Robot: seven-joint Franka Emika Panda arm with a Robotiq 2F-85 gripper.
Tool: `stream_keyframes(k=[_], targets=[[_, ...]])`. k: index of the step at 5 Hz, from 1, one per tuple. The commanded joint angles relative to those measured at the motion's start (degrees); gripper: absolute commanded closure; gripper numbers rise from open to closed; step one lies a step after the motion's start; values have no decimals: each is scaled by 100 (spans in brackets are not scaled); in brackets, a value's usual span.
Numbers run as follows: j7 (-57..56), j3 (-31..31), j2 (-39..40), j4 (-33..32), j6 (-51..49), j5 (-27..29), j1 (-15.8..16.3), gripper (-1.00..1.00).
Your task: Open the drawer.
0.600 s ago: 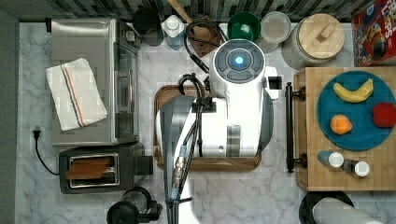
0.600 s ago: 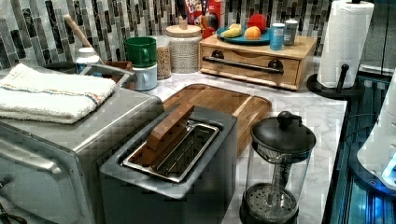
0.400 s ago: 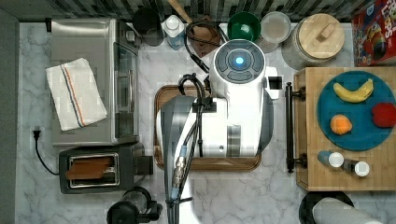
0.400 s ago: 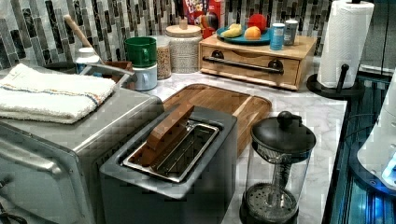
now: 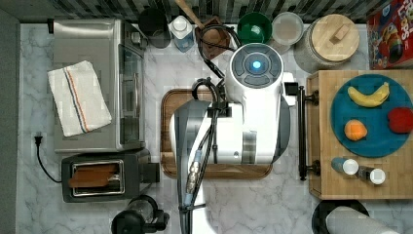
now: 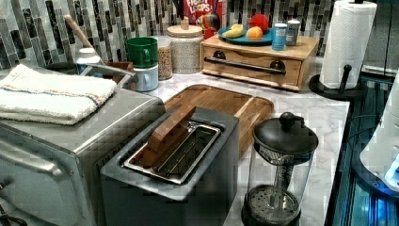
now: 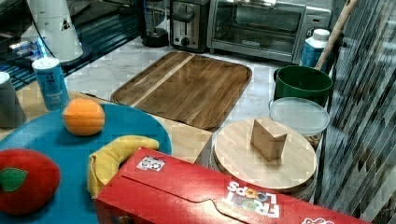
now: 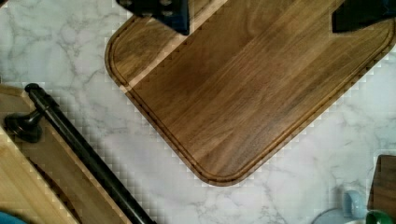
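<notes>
We are at the approach: our gripper [image 8: 261, 14], fingers spread and empty, hangs over the dark walnut tray [image 8: 254, 88]. The light bamboo drawer [image 5: 316, 126], shut, lies at three o'clock in the top view. Next we must reach its long black bar handle [image 5: 302, 131].

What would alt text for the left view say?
A closed light-wood drawer with a black bar handle sits at the back of a marble counter, a blue plate of fruit on top. A dark wooden tray lies before it.
</notes>
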Motion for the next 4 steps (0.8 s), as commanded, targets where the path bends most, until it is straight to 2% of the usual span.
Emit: stream_keyframes(k=[1, 4], targets=[[-2566, -110, -318, -656, 454, -113, -206, -100], [-4456, -409, -412, -1145, 1107, -382, -406, -100]])
